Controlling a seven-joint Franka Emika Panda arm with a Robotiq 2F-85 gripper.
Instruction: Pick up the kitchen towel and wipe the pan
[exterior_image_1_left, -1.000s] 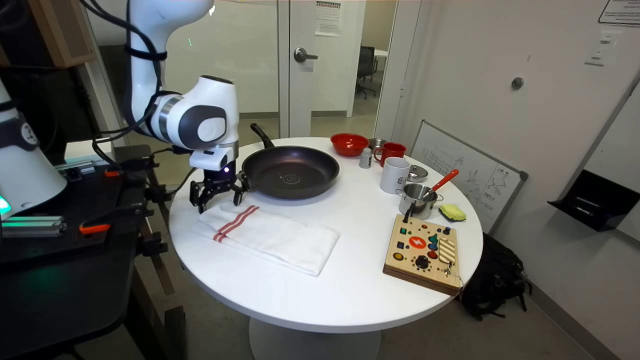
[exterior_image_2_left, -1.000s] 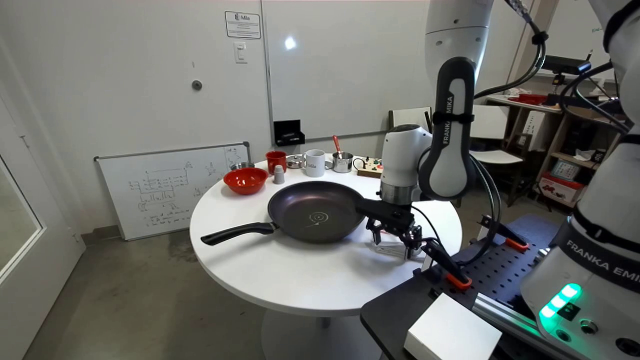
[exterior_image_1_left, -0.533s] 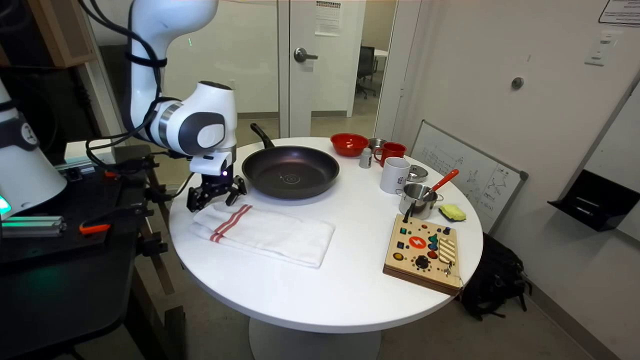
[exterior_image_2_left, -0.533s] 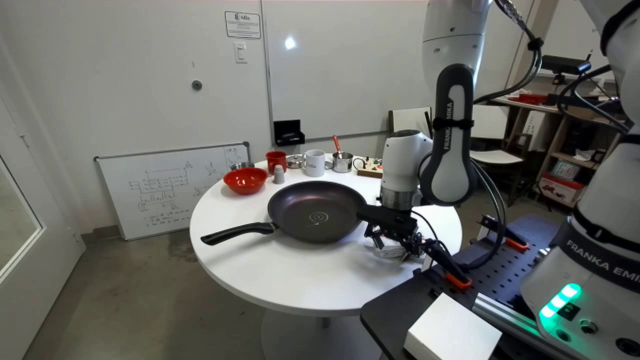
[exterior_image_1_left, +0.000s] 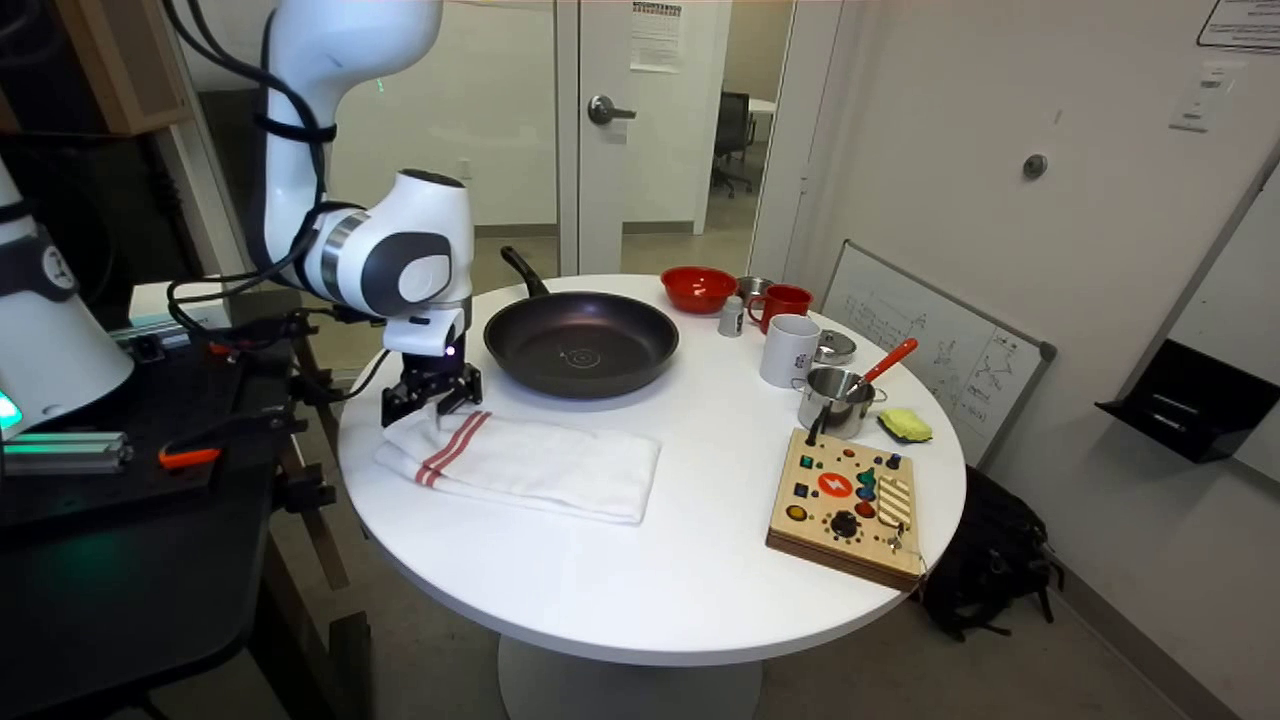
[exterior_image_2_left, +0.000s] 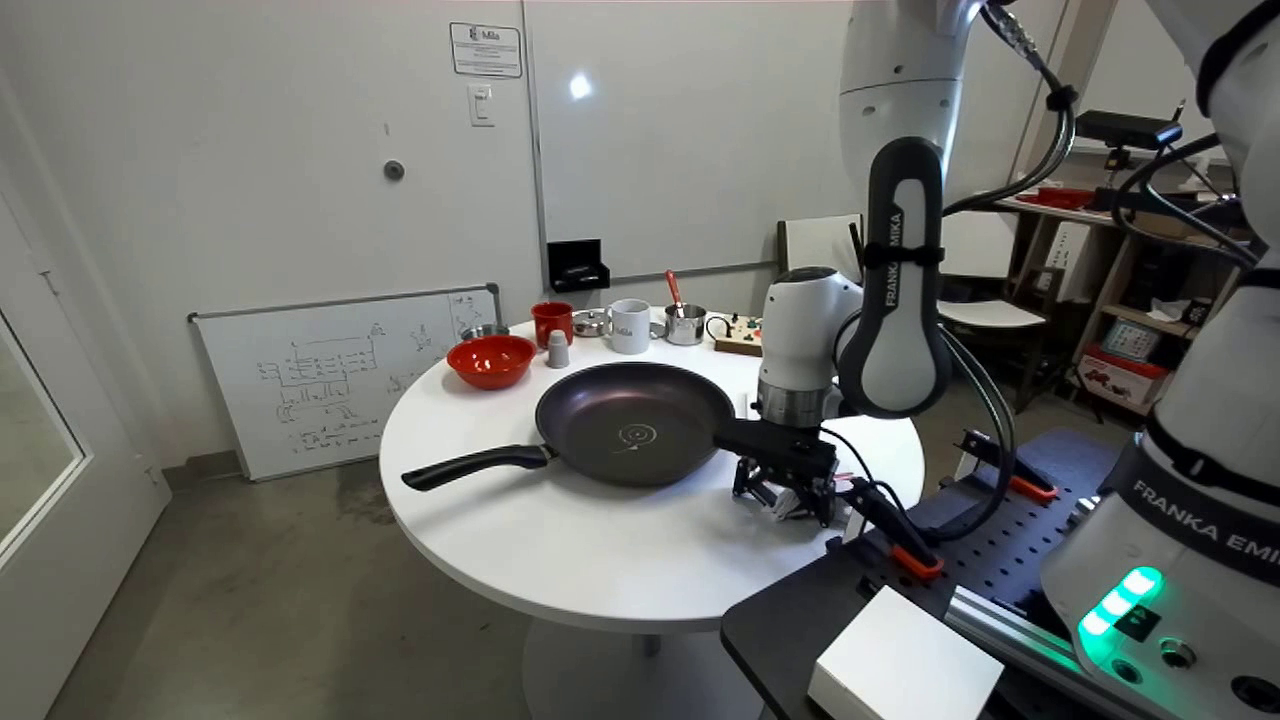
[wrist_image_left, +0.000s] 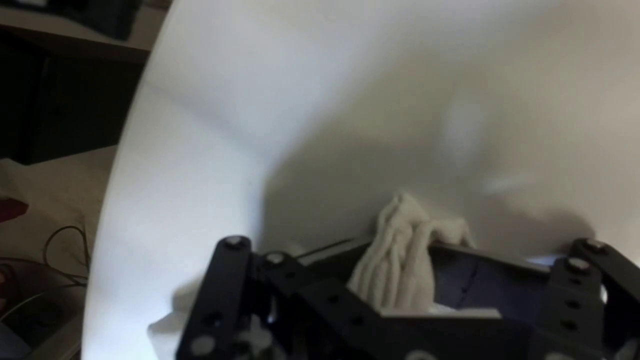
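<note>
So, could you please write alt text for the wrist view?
The tool pinches a bunched bit of pale towel, with a partly shadowed white table behind. The table's edge slants down the left, with floor beyond.

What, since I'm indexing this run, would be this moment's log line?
gripper: pinching gathered end of kitchen towel; remainder: lying on table; pan: on table, apart from towel; stage: grasp, towel not yet lifted clear

wall: pale | wall-mounted whiteboard: bright glare spot | floor: grey-brown | leaning whiteboard: scribbled | table: round, white
</note>
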